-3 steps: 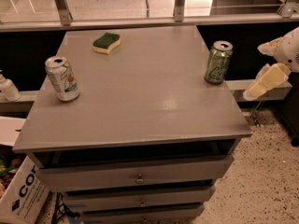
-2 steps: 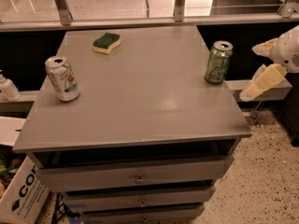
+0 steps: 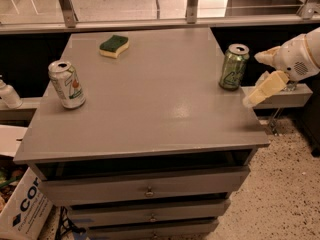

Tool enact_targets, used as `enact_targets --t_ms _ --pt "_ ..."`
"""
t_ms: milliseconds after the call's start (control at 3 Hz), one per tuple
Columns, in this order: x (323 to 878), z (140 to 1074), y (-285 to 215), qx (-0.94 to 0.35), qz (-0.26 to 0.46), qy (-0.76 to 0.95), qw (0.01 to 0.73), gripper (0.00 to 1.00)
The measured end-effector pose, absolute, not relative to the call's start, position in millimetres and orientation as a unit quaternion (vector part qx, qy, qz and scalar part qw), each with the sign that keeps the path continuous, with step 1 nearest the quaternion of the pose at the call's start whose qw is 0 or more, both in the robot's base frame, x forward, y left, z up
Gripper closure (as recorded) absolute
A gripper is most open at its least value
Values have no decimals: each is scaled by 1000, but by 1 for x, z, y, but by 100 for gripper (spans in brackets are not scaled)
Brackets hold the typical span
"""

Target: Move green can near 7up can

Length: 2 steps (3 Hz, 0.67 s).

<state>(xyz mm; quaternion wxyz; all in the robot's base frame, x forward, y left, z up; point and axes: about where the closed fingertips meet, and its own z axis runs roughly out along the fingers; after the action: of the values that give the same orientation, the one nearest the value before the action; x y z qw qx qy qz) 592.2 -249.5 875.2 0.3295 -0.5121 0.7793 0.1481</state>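
The green can point(image 3: 233, 67) stands upright near the right edge of the grey table top point(image 3: 150, 99). It has an all-green body with pale swirls and a silver top. The 7up can point(image 3: 67, 84), mostly white with a green base and a red-orange spot, stands upright near the left edge. My gripper point(image 3: 251, 80) hangs at the right side of the table, just right of the green can and not touching it. Its two pale fingers are spread apart with nothing between them.
A green and yellow sponge point(image 3: 114, 46) lies at the back of the table. Drawers point(image 3: 147, 190) sit below the top. A cardboard box point(image 3: 22, 209) stands on the floor at the left. A metal railing point(image 3: 192, 4) runs behind the table.
My gripper has moved a little to the left, closer to the green can. Both cans and the sponge have stayed in place.
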Motion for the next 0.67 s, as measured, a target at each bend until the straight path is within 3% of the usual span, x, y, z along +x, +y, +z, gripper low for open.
enact_targets --t_ms 667 --pt "622 859 -246 -508 172 764 359 0"
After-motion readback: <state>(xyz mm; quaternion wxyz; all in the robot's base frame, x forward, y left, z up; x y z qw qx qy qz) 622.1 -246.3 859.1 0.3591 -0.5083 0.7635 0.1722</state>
